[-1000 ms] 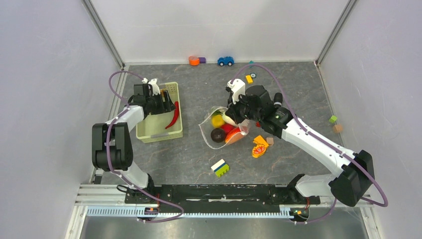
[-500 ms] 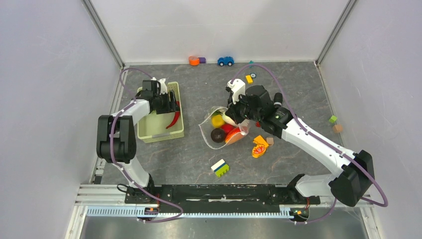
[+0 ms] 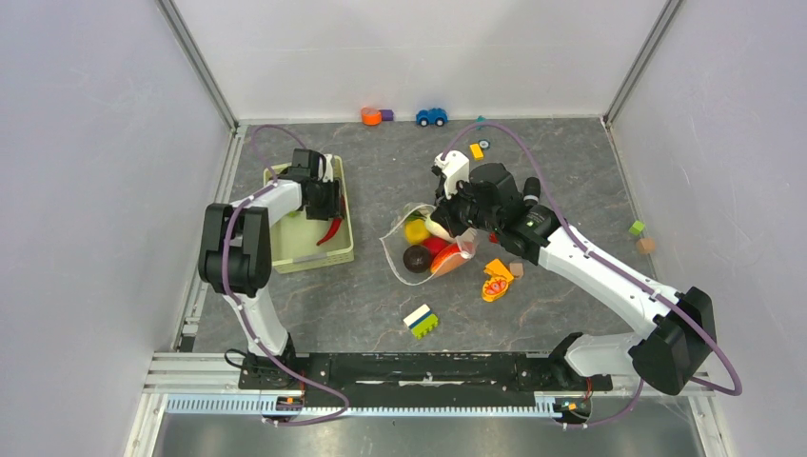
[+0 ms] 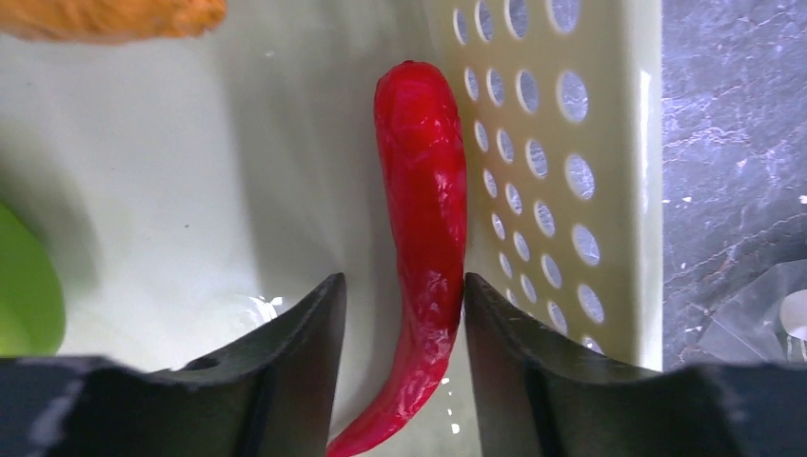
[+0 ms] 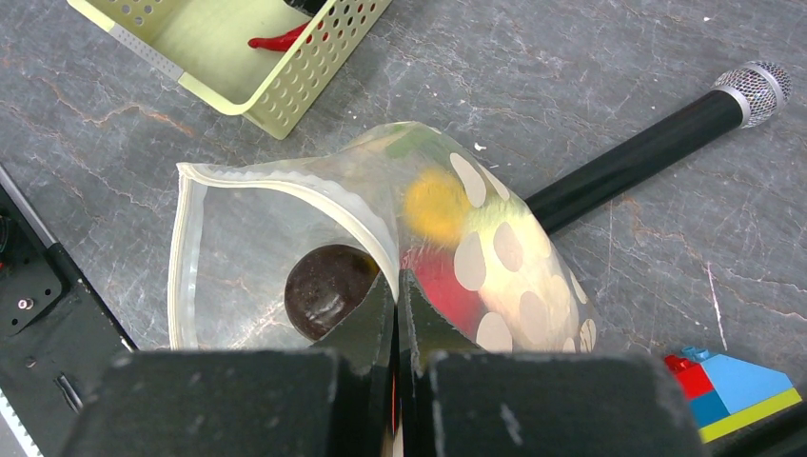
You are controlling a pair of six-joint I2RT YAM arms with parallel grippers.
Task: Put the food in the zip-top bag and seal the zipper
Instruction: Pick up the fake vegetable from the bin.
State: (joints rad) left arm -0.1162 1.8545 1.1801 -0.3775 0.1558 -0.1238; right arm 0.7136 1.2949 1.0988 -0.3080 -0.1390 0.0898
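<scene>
The red chili (image 4: 423, 190) lies in the pale green basket (image 4: 552, 143) against its holed right wall; it also shows in the top view (image 3: 330, 229). My left gripper (image 4: 402, 286) is open with its fingers on either side of the chili's thin end; the right finger touches it and a gap shows on the left. An orange carrot (image 4: 114, 14) and a green piece (image 4: 24, 286) lie in the basket too. My right gripper (image 5: 396, 286) is shut on the rim of the clear dotted bag (image 5: 238, 238), holding its mouth open beside the whitish zipper (image 5: 186, 248). Inside are a dark purple piece (image 5: 328, 286), a yellow piece (image 5: 436, 205) and a red one (image 5: 447, 290).
An orange-and-red lumpy toy (image 3: 496, 280) lies right of the bag (image 3: 404, 271). A stacked block (image 3: 421, 321) sits nearer the arm bases. A black microphone (image 5: 657, 143) lies behind the bag. A blue car (image 3: 431, 116) and an orange block (image 3: 371, 115) stand at the back wall.
My left gripper has moved down into the basket and now straddles the chili. The right arm and the bag have not moved.
</scene>
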